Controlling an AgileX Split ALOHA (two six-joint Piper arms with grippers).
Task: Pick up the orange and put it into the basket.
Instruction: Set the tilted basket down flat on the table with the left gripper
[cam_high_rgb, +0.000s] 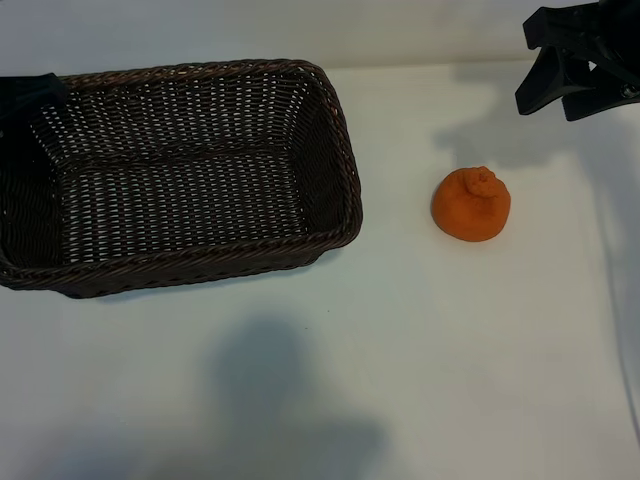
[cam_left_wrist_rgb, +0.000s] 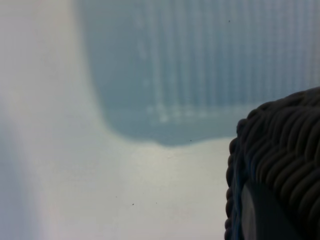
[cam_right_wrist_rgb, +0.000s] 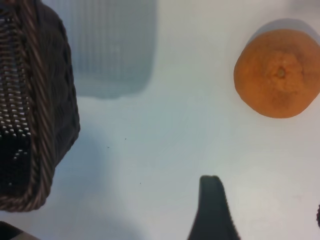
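Observation:
The orange sits alone on the white table, right of the basket, knobby bump upward. In the right wrist view the orange lies ahead of one dark finger. My right gripper hangs open at the back right, above and behind the orange, holding nothing. The dark brown wicker basket holds nothing inside. My left gripper is at the basket's back left corner. In the left wrist view the braided rim fills the space right at that gripper, which looks shut on it.
White tabletop stretches in front of and between the basket and the orange. A broad soft shadow lies on the table near the front.

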